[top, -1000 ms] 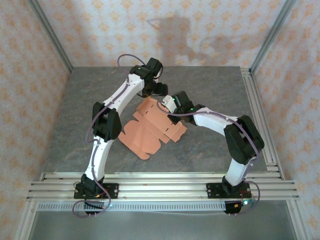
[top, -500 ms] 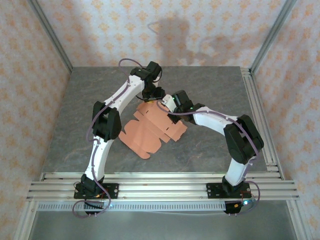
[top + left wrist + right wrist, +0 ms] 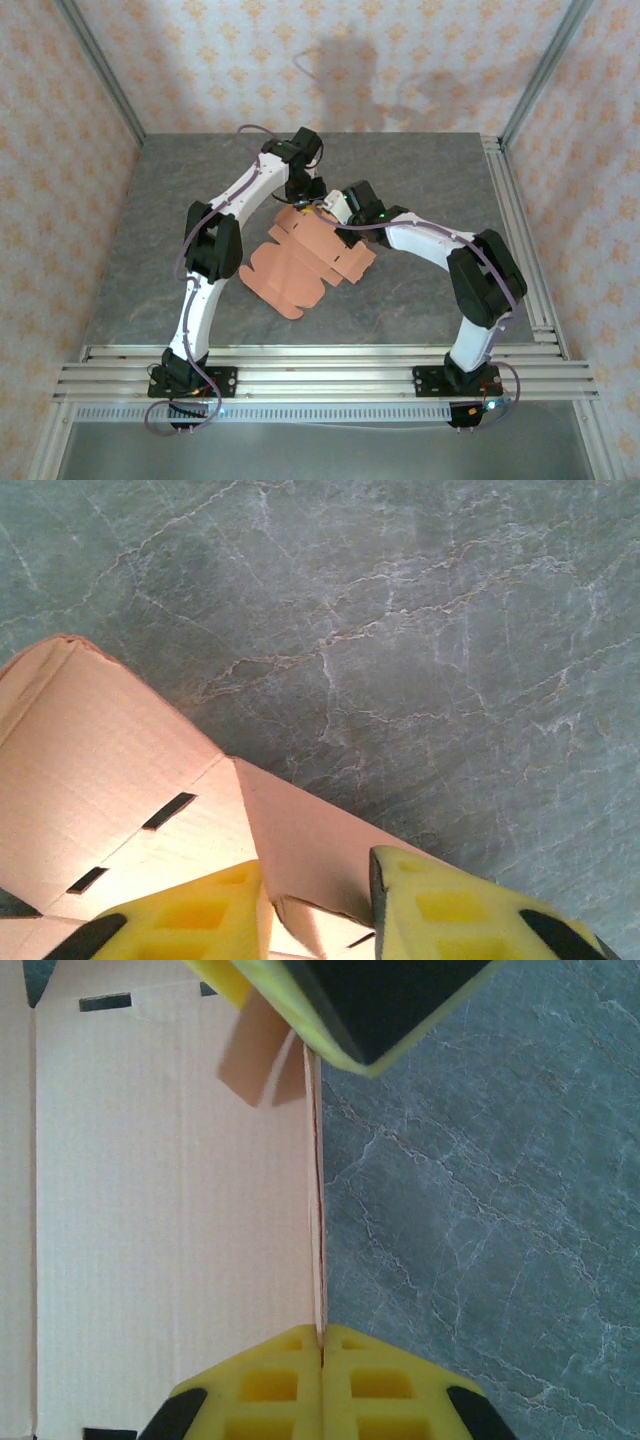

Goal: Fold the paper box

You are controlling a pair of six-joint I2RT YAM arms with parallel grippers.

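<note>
Now, your left gripper [image 3: 315,905] has its jaws apart, astride a raised flap of the paper box [image 3: 300,262], which lies mid-table [image 3: 420,170]; your right gripper [image 3: 322,1350] pinches the card's edge tight.

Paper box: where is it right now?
In the top view the paper box lies mid-table between the two arms. Its far edge is under the left gripper and pinched by the right gripper.

1. Left arm [image 3: 197,305]: white links, black joints, purple cable [image 3: 181,262] alongside.
2. Right arm [image 3: 430,240]: same colours.
3. Fingers [image 3: 260,1390]: yellow foam, square recesses, black tips.
4. Black bases [image 3: 185,377] on the rail [image 3: 320,365]; green light [image 3: 487,405] below it.
</note>
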